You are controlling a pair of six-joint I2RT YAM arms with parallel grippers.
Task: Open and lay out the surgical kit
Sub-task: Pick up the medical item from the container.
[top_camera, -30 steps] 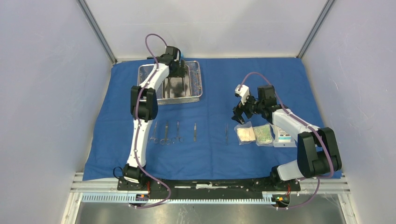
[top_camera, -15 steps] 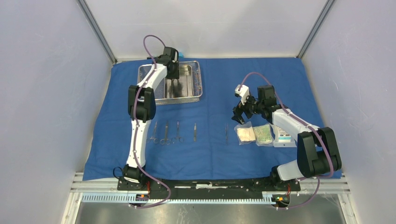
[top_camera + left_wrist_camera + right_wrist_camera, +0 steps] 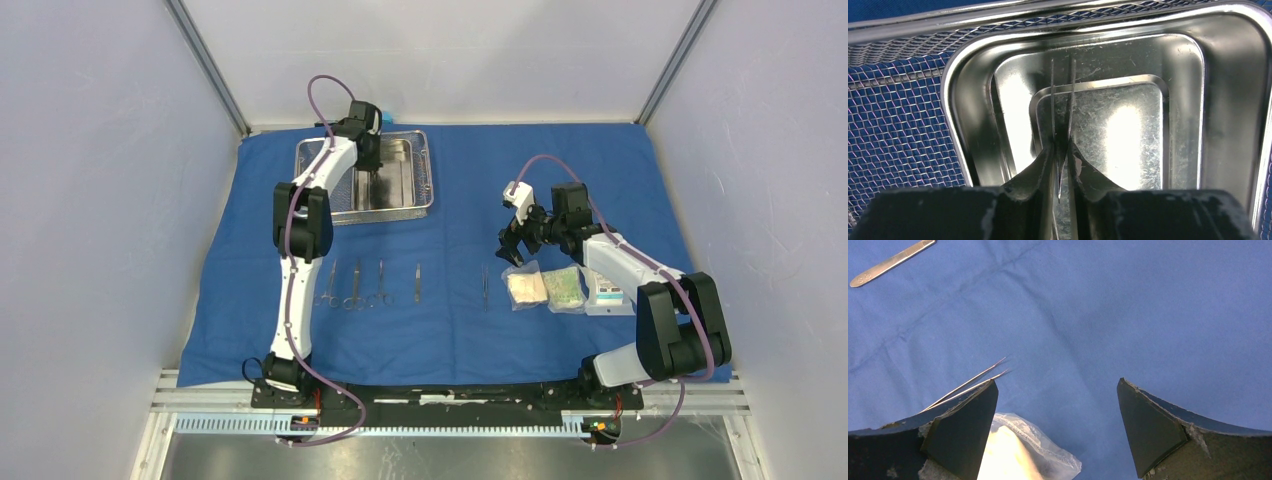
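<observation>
Slim paired-prong tweezers (image 3: 1053, 100) vertical at frame centre, clenched by left gripper (image 3: 1061, 152), above scratched, mirror-bright steel pan (image 3: 1228, 100), right gripper (image 3: 1057, 382) released.

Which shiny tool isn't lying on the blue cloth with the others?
The tweezers, pinched by the left gripper inside the steel pan. The other tools lie flat on the blue cloth.

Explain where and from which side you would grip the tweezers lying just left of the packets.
Mid-length, from straight above, closing across the narrow width: the tweezers lie flat on the blue cloth, pointing near-to-far, with a gap to the nearest packet.
</observation>
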